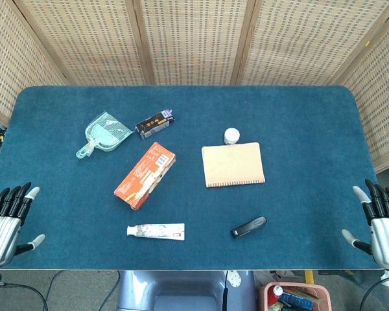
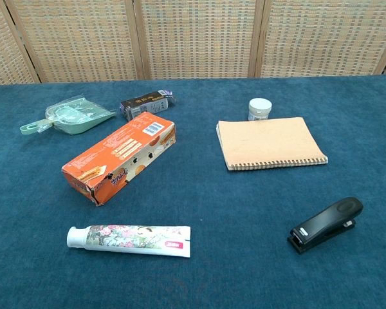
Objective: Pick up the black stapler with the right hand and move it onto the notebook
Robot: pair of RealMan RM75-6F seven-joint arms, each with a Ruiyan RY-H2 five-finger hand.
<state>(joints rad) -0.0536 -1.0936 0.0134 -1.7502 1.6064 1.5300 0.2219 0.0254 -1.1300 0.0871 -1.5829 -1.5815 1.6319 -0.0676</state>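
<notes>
Lying on the worktop: black stapler [image 1: 249, 227], flat on the blue worktop [image 1: 298, 116] near its front edge, toward the robot's right, untouched by either hand.
Stapler look: glossy black, slim, with a rounded rear end and a squared front end; the chest view shows a small pale label on that front face [image 2: 301, 233], too small to read.
Stapler axis: long axis runs diagonally; in the head view the squared front sits lower left, toward the front edge, and the rounded rear upper right.
Notebook: tan spiral notebook [image 1: 233, 164], closed, lying flat behind the stapler and well apart from it; its wire binding runs along the edge nearest the robot.
Right hand: right hand [image 1: 381, 223] rests at the worktop's right front corner, fingers spread apart and holding nothing, well apart from the stapler.
Left hand: left hand [image 1: 6, 220] at the left front corner, fingers likewise apart and empty.
Writing: orange carton [image 2: 119, 156] carries white print and pictures, unreadable; toothpaste tube [image 2: 132, 239] has a floral pattern and a small red mark, text unreadable; small dark box [image 2: 146, 103] shows yellow lettering, illegible.
Others: white-capped jar [image 2: 260, 108] just behind the notebook; pale green plastic scoop [image 2: 67, 118] at the far left.
</notes>
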